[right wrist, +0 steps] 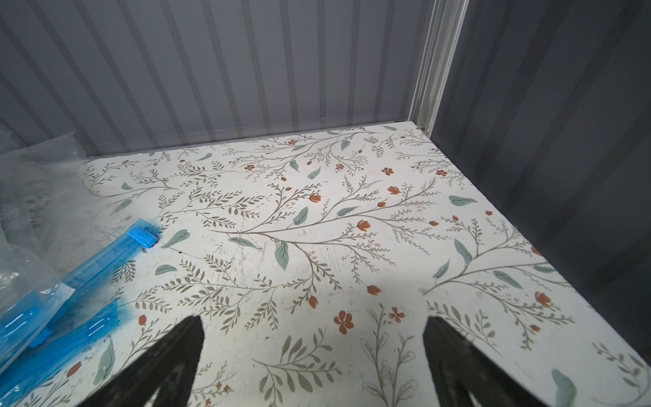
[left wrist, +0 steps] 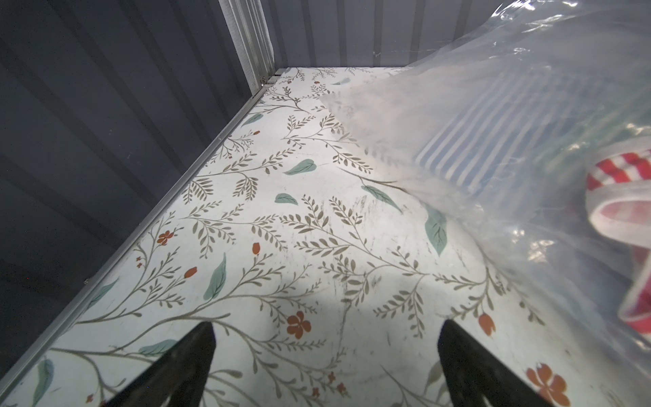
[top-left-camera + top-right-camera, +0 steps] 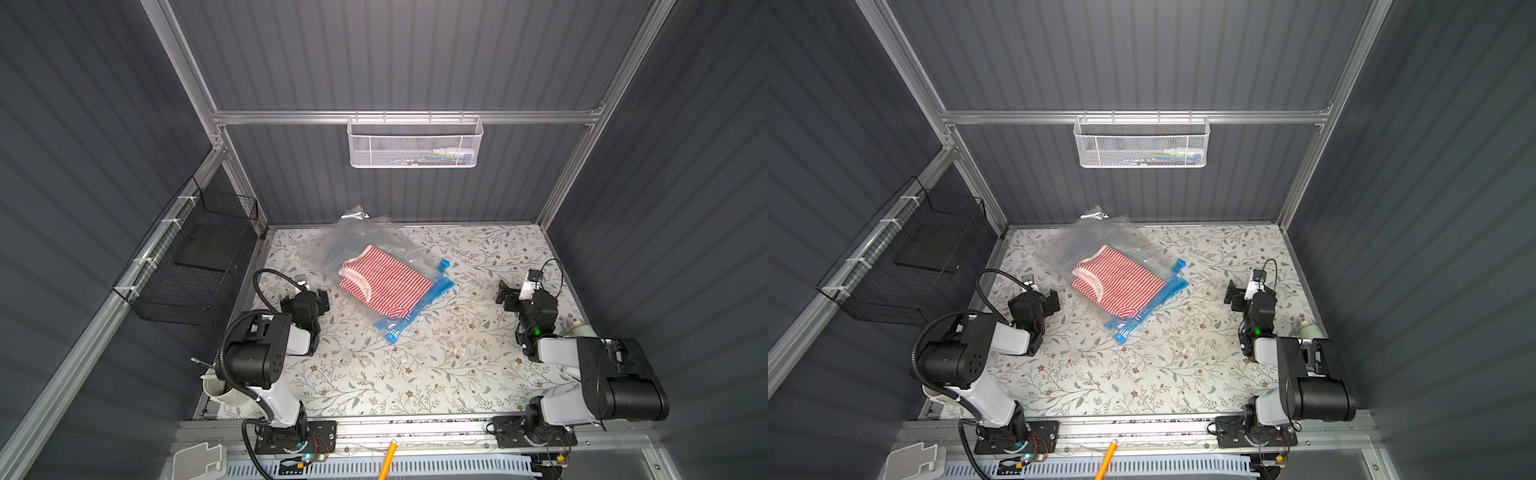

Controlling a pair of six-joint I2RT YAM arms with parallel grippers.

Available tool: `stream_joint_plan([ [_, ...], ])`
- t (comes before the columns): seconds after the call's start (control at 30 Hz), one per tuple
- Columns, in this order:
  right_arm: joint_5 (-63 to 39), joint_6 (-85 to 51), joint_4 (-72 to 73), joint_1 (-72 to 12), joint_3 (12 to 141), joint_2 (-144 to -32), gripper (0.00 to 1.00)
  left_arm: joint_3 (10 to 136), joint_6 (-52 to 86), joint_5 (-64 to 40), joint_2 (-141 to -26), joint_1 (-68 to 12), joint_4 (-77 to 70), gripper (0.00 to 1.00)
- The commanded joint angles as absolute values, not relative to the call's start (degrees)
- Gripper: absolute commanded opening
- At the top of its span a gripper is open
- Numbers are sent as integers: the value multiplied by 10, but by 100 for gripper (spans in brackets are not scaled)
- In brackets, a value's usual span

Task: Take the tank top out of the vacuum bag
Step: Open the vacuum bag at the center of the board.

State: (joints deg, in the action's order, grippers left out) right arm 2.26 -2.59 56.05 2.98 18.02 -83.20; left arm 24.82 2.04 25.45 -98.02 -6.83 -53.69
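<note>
a: where's the tank top (image 3: 386,282)?
b: out of the bag (image 3: 353,241), on top of it, mid tabletop (image 3: 415,374). left tool (image 2: 326,329) and right tool (image 1: 313,322) gape, empty (neither touches it).

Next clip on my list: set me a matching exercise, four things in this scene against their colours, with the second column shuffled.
Things:
1. tank top
2. zip strip of the vacuum bag
3. mesh basket on the back rail
4. wire basket on the side wall

Colours:
A. black
B. blue
C. red and white stripes
D. white

Pairs: 1-C, 2-B, 3-D, 4-A.
</note>
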Motion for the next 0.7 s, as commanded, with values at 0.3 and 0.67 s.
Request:
stream_joint_plan([
  [0.3,94,-42,455,16,217,-774,99,267,-6,272,-957,-81,-523,100],
  [0.67,68,-173,183,-8,347,-651,99,441,42,347,-811,-175,-131,100],
])
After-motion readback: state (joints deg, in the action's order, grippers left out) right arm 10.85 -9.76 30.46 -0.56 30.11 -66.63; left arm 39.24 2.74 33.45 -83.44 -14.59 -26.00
